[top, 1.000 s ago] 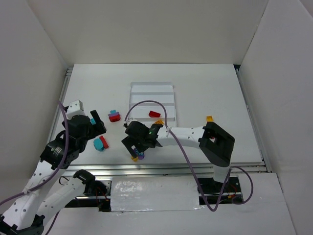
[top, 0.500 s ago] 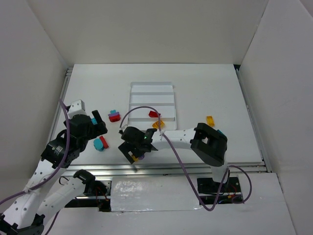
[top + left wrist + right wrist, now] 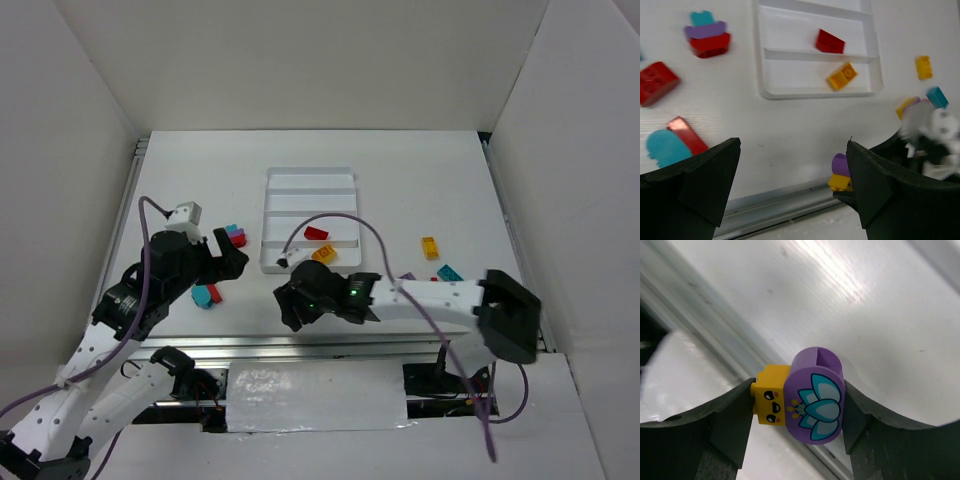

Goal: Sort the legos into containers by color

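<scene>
Across the white table (image 3: 420, 180) the two arms take up the near side. The left arm (image 3: 130, 300) reaches in from the near left corner, and the right arm (image 3: 430, 297) lies low along the near edge, stretched towards the left.

Farther back, near the middle, sits the white tray (image 3: 310, 195). Its four long compartments run side to side, one behind the other.

The left gripper (image 3: 790, 185) hangs just off the tray's near left corner. Its jaws are spread wide with nothing between them.

The right gripper (image 3: 797, 407) is near the front rail, in front of the tray, and is clamped on a joined pair of pieces. One finger presses a small yellow brick (image 3: 769, 397) with a printed face, and the other presses the round purple piece (image 3: 815, 395) with a teal flower print. The pair is held clear above the table.

Two bricks lie in the tray. A red brick (image 3: 830, 41) is in the second compartment from the near side, and a yellow-orange brick (image 3: 842, 76) is in the nearest one.

Left of the tray stand a stack of teal, purple and red (image 3: 707, 36) and a lone red brick (image 3: 657, 83). Nearer the front, a teal piece (image 3: 662, 147) touches a red bar (image 3: 686, 135).

Right of the tray lie a yellow brick (image 3: 430, 247) and a teal brick (image 3: 449, 272), close together. A bit of purple (image 3: 407, 277) shows just beside the right arm.
</scene>
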Controlling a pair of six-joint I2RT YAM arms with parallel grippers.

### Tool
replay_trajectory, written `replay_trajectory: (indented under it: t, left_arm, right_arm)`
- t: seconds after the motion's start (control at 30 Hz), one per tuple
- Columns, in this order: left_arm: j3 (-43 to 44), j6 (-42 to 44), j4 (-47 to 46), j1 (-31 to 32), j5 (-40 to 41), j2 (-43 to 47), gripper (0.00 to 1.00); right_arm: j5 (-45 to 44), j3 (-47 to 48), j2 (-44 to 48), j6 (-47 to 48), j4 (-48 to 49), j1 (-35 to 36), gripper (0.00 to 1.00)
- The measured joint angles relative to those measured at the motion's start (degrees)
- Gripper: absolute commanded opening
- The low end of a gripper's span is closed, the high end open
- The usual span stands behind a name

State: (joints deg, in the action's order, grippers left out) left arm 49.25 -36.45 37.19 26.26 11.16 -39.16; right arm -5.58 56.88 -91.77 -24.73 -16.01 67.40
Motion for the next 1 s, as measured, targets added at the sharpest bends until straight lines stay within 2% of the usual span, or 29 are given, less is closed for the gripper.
replay_trajectory:
  t: [0.13,0.33,0.47,0.63,0.73,0.83,0.9,0.93,0.97,1.0]
  left_arm:
    - [-3.74,-1.99,-9.01,-0.02,-15.19,-0.81,1.00]
    - [-12.44,-11.43,-28.26,0.57,-36.02,-2.14,0.99]
    - [-12.61,-13.97,-33.66,2.89,-39.89,-4.98,0.97]
    - [-12.63,-16.37,-38.51,7.63,-41.44,-8.15,0.95]
    - [-12.61,-16.46,-39.15,9.77,-41.16,-11.04,0.90]
    - [-12.61,-16.39,-38.42,11.13,-40.26,-13.60,0.80]
    - [-12.59,-16.35,-38.07,11.52,-39.47,-14.16,0.69]
    - [-12.48,-16.22,-37.79,11.63,-39.12,-14.25,0.63]
    - [-12.37,-16.26,-37.64,11.78,-38.84,-14.27,0.50]
    - [-12.15,-16.59,-37.81,11.89,-38.82,-14.27,0.43]
  right_arm:
    - [0.28,-7.65,18.58,-1.49,6.36,0.02,0.00]
    - [-0.11,-8.79,26.14,-3.19,9.77,0.24,0.01]
    - [-0.72,-10.62,29.24,-4.00,8.83,0.24,0.02]
    - [-1.64,-10.14,30.58,-3.96,8.33,0.33,0.04]
    - [-2.12,-9.90,30.56,-3.87,7.63,0.87,0.05]
    - [-3.17,-9.51,30.56,-3.74,6.88,1.57,0.05]
    - [-4.33,-8.98,30.51,-3.76,6.25,1.75,0.05]
    - [-5.07,-8.68,30.45,-3.72,5.84,1.88,0.05]
    - [-5.73,-8.37,30.34,-3.65,5.40,2.03,0.05]
    - [-6.58,-8.00,29.97,-3.45,4.81,2.23,0.05]
